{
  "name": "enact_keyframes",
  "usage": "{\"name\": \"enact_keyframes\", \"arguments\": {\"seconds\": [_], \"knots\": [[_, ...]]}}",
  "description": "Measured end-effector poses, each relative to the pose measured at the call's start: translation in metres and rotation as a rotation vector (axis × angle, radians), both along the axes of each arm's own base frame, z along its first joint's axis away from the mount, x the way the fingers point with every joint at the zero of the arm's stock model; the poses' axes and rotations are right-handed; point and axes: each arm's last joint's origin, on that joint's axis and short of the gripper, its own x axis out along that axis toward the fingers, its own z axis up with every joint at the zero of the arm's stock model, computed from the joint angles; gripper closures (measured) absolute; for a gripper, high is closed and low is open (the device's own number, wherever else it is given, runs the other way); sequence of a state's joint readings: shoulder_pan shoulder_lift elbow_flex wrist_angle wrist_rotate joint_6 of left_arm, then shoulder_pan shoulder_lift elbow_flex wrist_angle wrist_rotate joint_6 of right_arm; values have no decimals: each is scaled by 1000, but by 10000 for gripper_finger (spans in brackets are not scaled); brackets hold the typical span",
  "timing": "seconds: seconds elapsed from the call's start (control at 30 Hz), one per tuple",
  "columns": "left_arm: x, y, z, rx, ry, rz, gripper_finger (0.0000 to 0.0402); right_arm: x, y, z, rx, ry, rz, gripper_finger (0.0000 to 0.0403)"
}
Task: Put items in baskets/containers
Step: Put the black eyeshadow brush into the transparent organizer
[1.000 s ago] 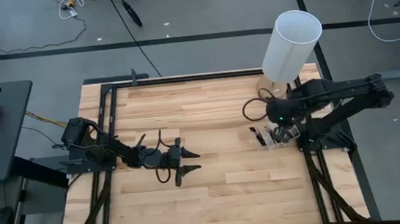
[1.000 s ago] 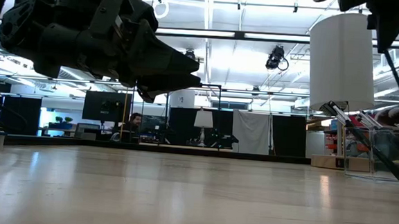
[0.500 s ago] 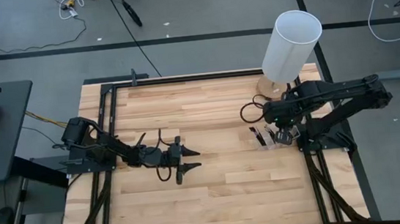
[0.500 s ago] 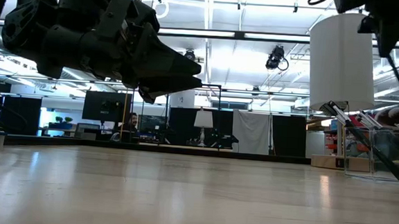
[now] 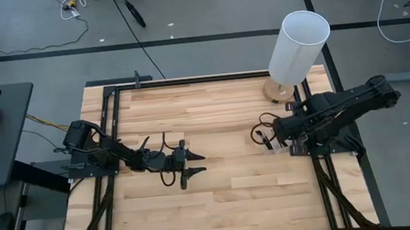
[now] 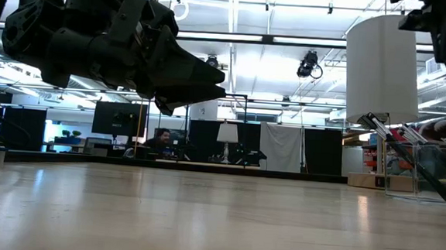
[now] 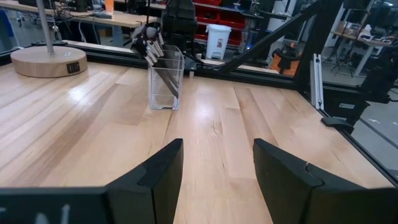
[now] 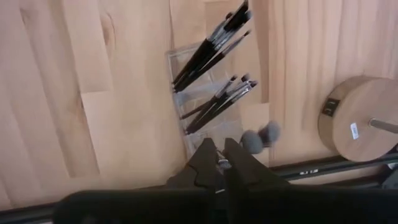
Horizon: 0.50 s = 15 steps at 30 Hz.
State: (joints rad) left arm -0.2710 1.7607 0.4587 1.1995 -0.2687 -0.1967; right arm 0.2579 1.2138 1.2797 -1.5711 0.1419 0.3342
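1. Tabletop (image 5: pixel 212 107): pale wood planks, visible grain, smooth with a soft sheen.
2. Holder (image 7: pixel 166 78): clear plastic, glossy, see-through walls.
3. Brushes (image 8: pixel 208 43): thin dark handles, slightly glossy; soft grey bristle tufts on some.
4. Lamp base (image 8: pixel 357 127): round light wood, matt.
5. Lamp shade (image 5: pixel 299 45): white, matt, smooth.
6. Left tool (image 7: pixel 214 171): dark matt plastic fingers.
7. Tabletop frame (image 5: pixel 110 109): black metal rails.

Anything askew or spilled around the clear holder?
Nothing spilled. The brushes lean at an angle inside the clear holder, tips poking past its rim, none on the table. The right gripper hangs shut above it; the left gripper waits open mid-table.
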Motion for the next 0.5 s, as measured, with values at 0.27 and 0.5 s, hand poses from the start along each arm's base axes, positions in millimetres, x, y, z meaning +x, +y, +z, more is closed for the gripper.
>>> {"name": "enact_keyframes", "arguments": {"seconds": [0.27, 0.5], "knots": [[0, 0, 0, 0, 0, 0, 207, -3, 1, -24, 48, 119, 42, 398], [0, 0, 0, 1, 0, 0, 207, -5, 0, -34, -41, 146, 87, 398]]}}
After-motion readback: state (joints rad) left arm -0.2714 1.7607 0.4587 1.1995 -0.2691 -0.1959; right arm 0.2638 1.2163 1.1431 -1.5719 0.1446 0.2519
